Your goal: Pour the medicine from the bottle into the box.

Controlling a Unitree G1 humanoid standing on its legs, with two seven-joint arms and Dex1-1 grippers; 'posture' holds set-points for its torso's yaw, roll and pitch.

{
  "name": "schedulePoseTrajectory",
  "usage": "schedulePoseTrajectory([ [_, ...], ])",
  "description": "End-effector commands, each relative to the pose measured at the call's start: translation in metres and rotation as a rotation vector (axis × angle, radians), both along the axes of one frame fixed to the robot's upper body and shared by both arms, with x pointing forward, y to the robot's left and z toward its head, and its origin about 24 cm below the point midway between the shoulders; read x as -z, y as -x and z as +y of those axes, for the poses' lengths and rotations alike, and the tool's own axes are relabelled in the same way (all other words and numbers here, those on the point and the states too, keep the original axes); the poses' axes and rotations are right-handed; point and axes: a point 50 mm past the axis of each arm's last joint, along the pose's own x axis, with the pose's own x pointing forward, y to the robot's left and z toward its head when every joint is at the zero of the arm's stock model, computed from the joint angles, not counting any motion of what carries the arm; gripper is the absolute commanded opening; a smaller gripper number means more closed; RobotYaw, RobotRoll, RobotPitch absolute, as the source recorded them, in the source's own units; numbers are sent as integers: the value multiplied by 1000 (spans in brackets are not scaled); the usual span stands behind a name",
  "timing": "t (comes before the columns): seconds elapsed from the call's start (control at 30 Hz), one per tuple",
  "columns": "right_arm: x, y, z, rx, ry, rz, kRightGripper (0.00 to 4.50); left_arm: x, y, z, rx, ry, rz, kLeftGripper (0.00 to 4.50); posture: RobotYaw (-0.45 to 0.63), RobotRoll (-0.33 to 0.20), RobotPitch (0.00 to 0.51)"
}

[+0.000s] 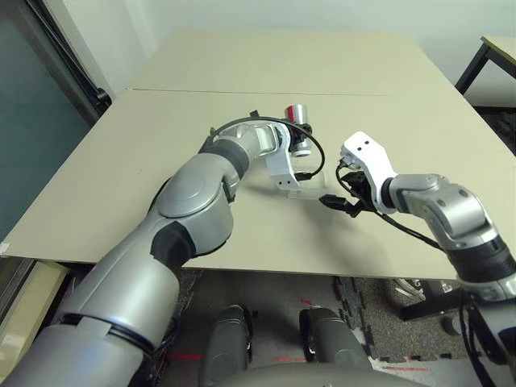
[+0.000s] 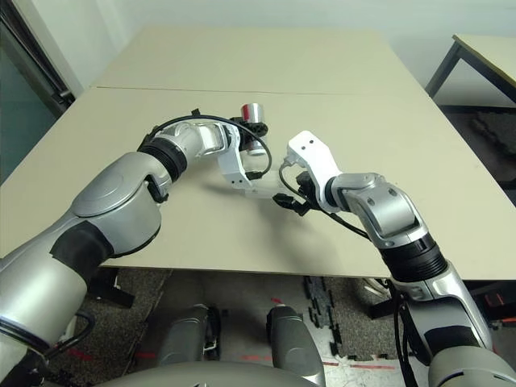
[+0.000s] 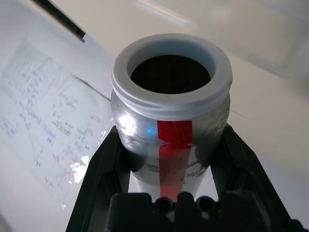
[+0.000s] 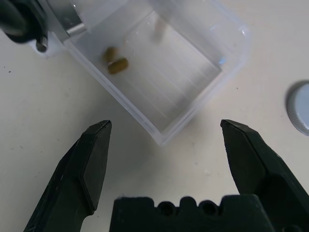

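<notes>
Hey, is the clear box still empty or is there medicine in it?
Not empty. Two small yellowish capsules lie inside the box, near one wall; the rest of its floor is bare.

A loose grey cap [image 4: 299, 107] lies flat on the beige table [image 1: 242, 64], away from its edges.

The table [image 1: 161, 153] has a plain beige top with a seam across it. The clear box [image 4: 159, 72] rests directly on it. A loose grey cap [image 4: 300, 107] lies nearby.
</notes>
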Motion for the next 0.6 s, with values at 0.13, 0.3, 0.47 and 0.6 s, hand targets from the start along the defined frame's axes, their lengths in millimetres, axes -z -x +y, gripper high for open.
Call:
schedulePoseTrajectory([
  [0.13, -2, 0, -2, 8, -5, -7, 4500, -26, -10, 13, -250, 520, 252, 2459, -143, 0, 68],
  [0.3, -4, 0, -3, 5, -1, -6, 4500, -43, -20, 33, -495, 1209, 641, 2459, -126, 0, 67],
  [0.47, -5, -3, -7, 10, 8, -9, 4500, -47, -28, 66, -603, 1787, 836, 2459, -94, 0, 68],
  [0.6, -5, -6, -11, 34, 7, -15, 4500, -27, -29, 91, -682, 2092, 915, 2459, -68, 0, 68],
])
